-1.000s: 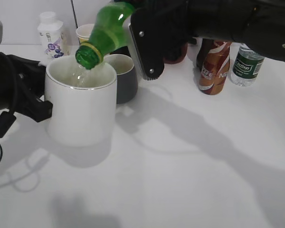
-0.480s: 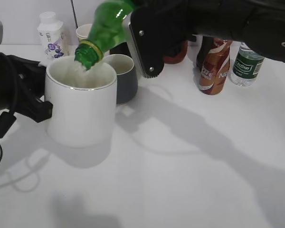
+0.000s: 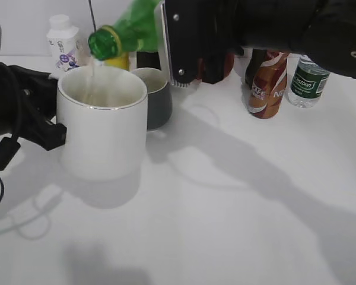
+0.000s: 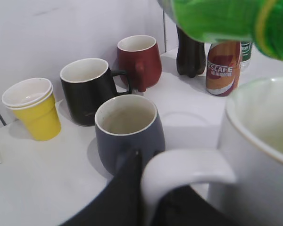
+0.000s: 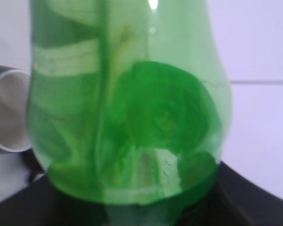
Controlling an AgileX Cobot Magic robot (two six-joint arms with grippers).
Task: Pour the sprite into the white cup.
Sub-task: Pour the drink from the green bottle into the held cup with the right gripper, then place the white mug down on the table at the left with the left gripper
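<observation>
So my right gripper (image 3: 187,41) is clamped around the body of the sprite (image 3: 127,29), and compared with a second ago I've lifted it and swung the neck up. Back then the mouth was dipped right over the rim of the white cup (image 3: 102,122), almost inside it; now it sits higher and further left, above the cup's opening, a little left of centre, bottle close to level. There's only a thin pale trickle dropping from the mouth into the cup, so I'd say the pour is tapering off rather than getting going.

My left gripper (image 4: 141,197) is down at the cup's handle (image 4: 188,167), fingers either side of it. It's actually squeezing the handle, not just sitting around it. The cup has hardly moved, held up off the table (image 3: 225,208).

From my right wrist all I get is green plastic filling the view, so no help on how much is left.

The grey mug (image 3: 154,95) is just behind the white one, and the coffee bottle (image 3: 267,83) and water bottle (image 3: 308,80) are off to the right, well out of the way. Next thing, I reckon, is tipping the bottle fully upright without dribbling over the rim.
</observation>
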